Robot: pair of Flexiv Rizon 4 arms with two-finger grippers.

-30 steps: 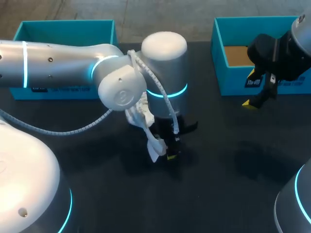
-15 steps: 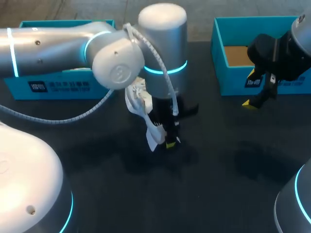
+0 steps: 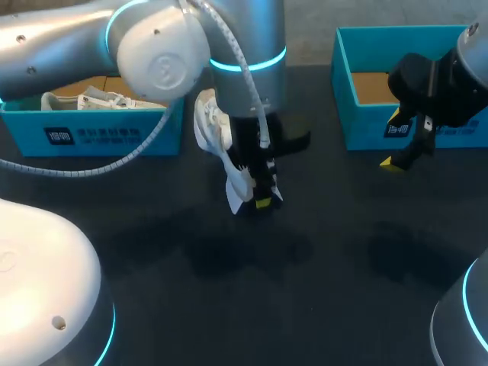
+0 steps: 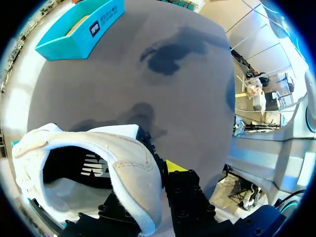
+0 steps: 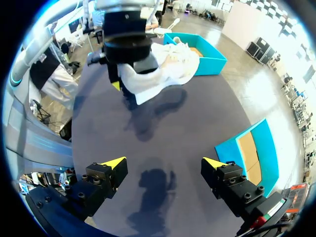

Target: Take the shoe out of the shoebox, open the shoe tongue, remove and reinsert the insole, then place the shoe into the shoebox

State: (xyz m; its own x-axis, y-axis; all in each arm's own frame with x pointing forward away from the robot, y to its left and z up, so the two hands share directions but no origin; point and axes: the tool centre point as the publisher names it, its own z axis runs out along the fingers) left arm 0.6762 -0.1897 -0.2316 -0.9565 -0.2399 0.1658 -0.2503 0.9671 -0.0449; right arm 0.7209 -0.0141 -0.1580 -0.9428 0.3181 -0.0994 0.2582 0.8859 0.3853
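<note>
My left pincer (image 3: pixel 257 196): clenched on the collar of the white shoe (image 3: pixel 209 130), held above the tabletop (image 3: pixel 343 252) near its middle. My right pincer (image 5: pixel 164 164): released, empty, beside the teal box (image 3: pixel 366 131) at the far-right corner. Shoebox (image 3: pixel 91 139): far-left corner, second shoe (image 3: pixel 99 99) inside.

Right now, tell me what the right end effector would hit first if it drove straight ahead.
Probably the bare dark grey tabletop; nothing lies ahead of the open right end effector, though depth is unclear.
</note>
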